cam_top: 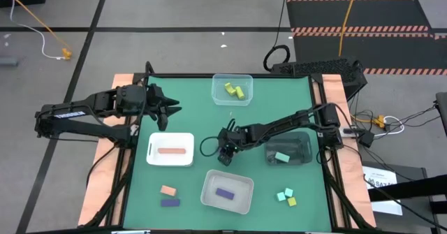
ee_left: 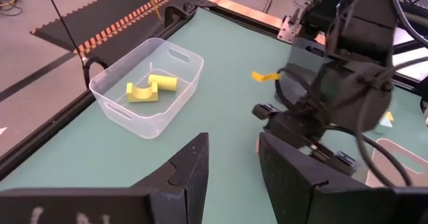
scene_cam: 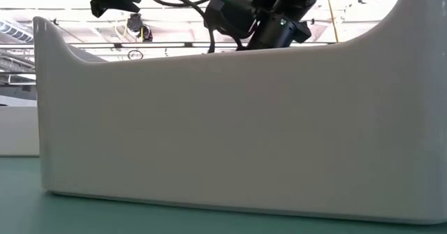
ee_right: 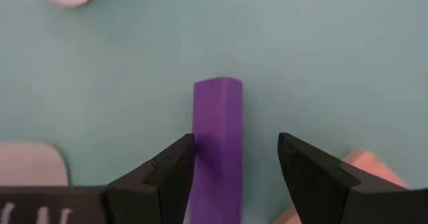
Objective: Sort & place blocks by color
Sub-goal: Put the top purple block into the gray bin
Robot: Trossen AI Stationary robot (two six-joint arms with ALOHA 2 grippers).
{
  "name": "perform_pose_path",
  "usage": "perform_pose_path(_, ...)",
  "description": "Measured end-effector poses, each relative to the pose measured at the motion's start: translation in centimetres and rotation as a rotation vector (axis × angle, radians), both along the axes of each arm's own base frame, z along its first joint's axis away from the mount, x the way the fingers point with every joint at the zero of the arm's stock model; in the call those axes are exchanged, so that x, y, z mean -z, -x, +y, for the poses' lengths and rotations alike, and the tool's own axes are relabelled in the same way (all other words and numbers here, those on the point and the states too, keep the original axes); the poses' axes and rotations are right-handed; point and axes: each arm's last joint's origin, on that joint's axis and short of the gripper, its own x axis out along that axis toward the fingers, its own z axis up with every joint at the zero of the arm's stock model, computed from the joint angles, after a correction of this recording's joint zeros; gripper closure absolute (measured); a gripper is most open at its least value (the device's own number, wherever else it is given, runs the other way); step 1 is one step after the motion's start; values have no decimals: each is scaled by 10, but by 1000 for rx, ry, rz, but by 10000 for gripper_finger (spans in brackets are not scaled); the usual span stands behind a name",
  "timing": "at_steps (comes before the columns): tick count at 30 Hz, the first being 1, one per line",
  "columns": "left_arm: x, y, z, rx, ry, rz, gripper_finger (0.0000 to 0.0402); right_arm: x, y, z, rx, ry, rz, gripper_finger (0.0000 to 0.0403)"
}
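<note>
My right gripper hangs open over the table's middle, between the white tray and the near clear tray. In its wrist view a purple bar stands between the fingers, close to one and clear of the other. My left gripper waits open above the table's left part. A salmon bar lies in the white tray and a purple bar in the near clear tray. Two yellow blocks lie in the far clear tray, and a mint block lies in the dark tray. My right gripper has the purple bar's long side up against the inner face of one finger, with the fingers lying along the bar. The other finger stands well apart from it. I cannot tell whether the near finger really touches the bar.
Loose on the mat near the front edge lie a salmon block and a purple block on the left, and two mint cubes and a yellow cube on the right. The near tray's white wall fills the low view.
</note>
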Motion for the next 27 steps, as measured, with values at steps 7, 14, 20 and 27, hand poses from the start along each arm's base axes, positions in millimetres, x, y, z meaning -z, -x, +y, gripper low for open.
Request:
perform_pose_path(7, 0, 0, 0, -5, 9, -3, 270, 6, 0, 10, -16, 23, 3, 197)
perform_pose_path(14, 0, 0, 0, -5, 9, -3, 270, 15, 0, 19, -45, 60, 29, 220)
perform_pose_path(20, 0, 0, 0, -6, 11, -3, 270, 17, 1, 20, -35, 56, 41, 337)
perform_pose_path(27, 0, 0, 0, -8, 15, -4, 270, 10, 2, 20, -32, 25, 32, 366)
